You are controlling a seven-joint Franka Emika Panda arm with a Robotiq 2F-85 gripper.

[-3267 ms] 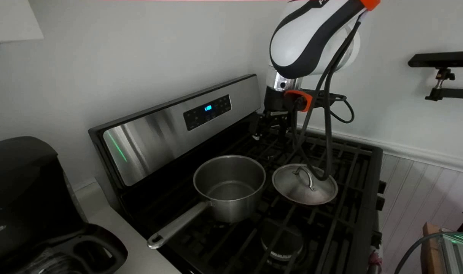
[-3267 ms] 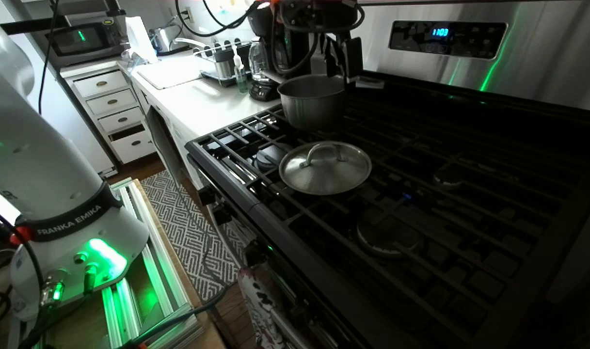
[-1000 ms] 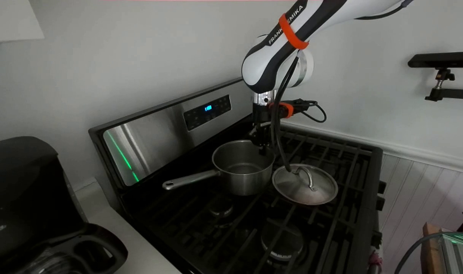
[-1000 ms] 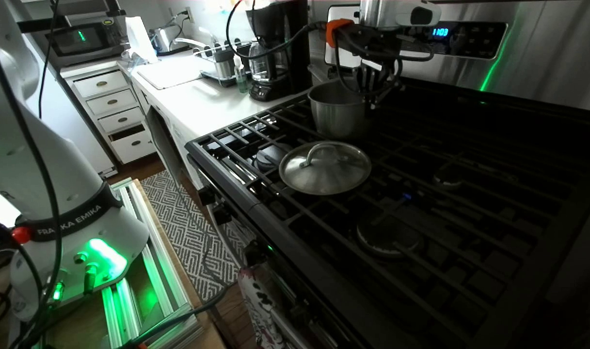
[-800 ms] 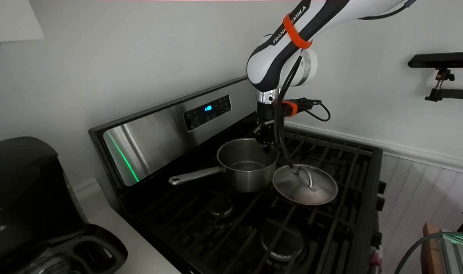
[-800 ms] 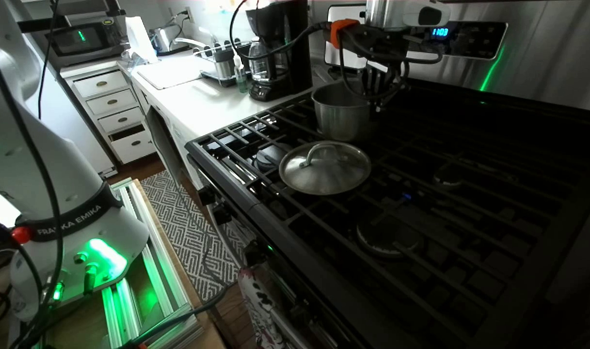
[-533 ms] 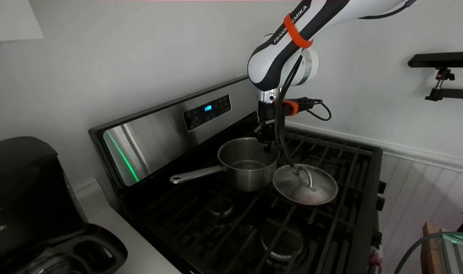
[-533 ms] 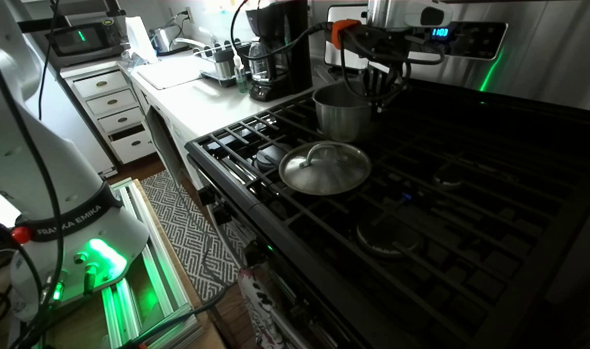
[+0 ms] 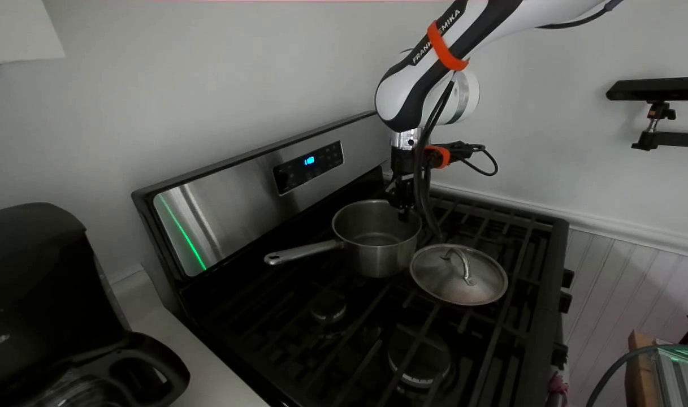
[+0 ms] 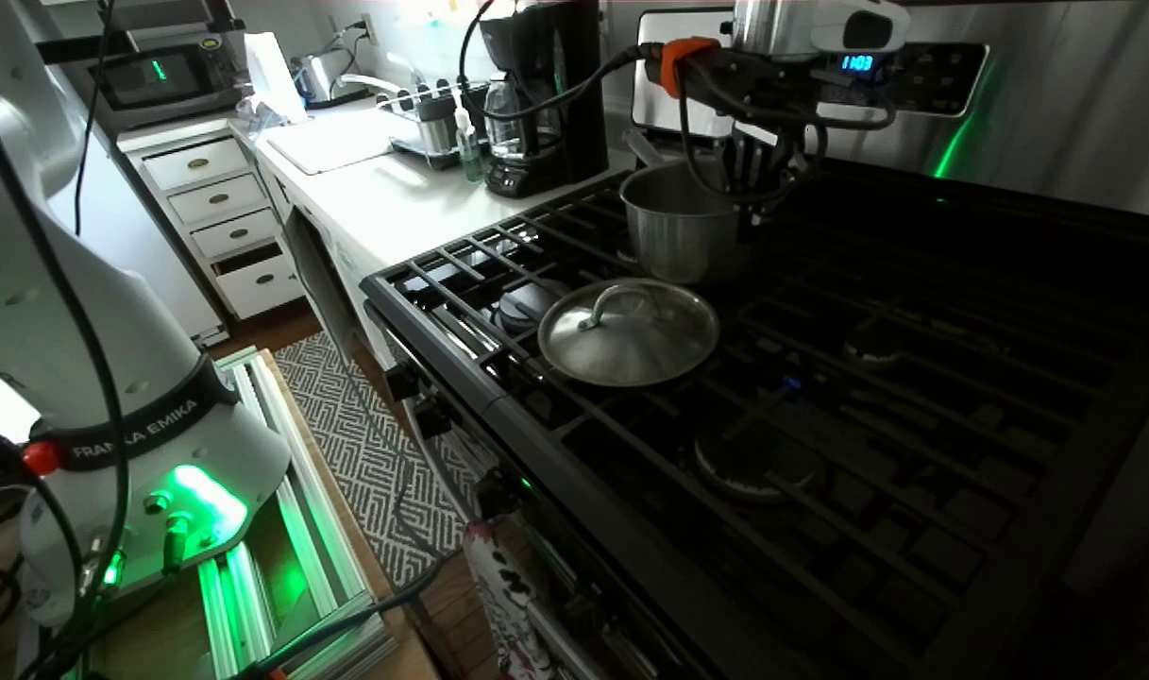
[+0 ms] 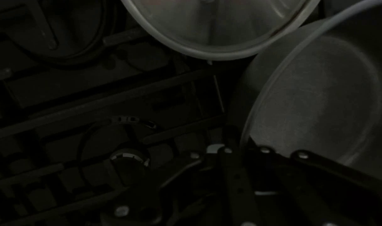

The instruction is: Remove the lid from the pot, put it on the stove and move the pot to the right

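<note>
The shiny pot, uncovered and with its long handle pointing left, stands among the burner grates of the stove. My gripper is shut on its rim, on the side away from the handle. In the wrist view the pot fills the right side, and its rim runs down between the dark fingers of the gripper; the tips are hard to make out. The silvery lid lies knob-handle up on the grates, and its edge meets or nearly meets the pot.
Behind the pot rises the stove's back panel. A black coffee maker stands on the counter beyond the handle side. My arm's cable hangs close above the lid. Knobs line the stove's front edge.
The pot has moved toward the right in both exterior views, and the pot's handle has swung round. Over the last half second the lid has shifted slightly too.
</note>
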